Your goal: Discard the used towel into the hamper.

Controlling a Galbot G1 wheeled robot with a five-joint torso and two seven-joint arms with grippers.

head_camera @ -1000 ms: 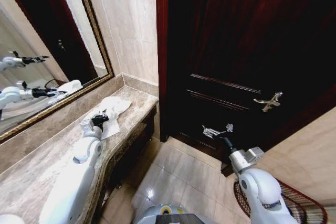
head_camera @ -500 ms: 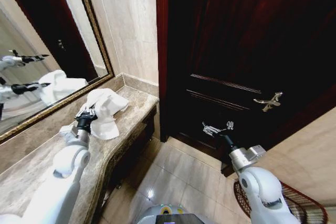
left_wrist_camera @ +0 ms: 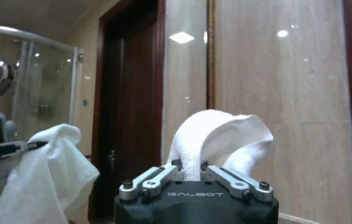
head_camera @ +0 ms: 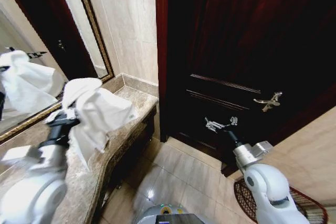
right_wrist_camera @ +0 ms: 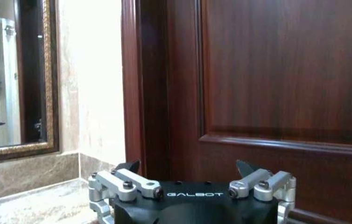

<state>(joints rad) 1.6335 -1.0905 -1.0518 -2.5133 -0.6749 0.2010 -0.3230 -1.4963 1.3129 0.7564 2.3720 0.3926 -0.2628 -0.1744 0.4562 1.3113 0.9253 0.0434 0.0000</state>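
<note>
Fingers [left_wrist_camera: 163, 176] of my left gripper [head_camera: 67, 120] were clenched on the white towel [head_camera: 100, 111], which hung lifted above the marble surface [head_camera: 100, 169] beside the mirror [head_camera: 31, 61] in the head view. Folds of cloth covered most of that gripper, so its tips were hard to make out there. My right gripper [head_camera: 220, 124] was held out in front of the dark wooden door [head_camera: 252, 40], well apart from the towel, its fingers spread and holding nothing. The hamper [head_camera: 294, 203] stood on the floor at my right side, half hidden behind my right arm and cut off by the frame edge.

From my left wrist, the towel rose in a loop out of the pinched fingers, its lower part hidden behind the gripper body; the mirror showed the towel's reflection.

From my right wrist, the right gripper [right_wrist_camera: 188, 170] faced the door with its fingers [right_wrist_camera: 129, 166] apart and their linkages and the gripper body visible.
</note>
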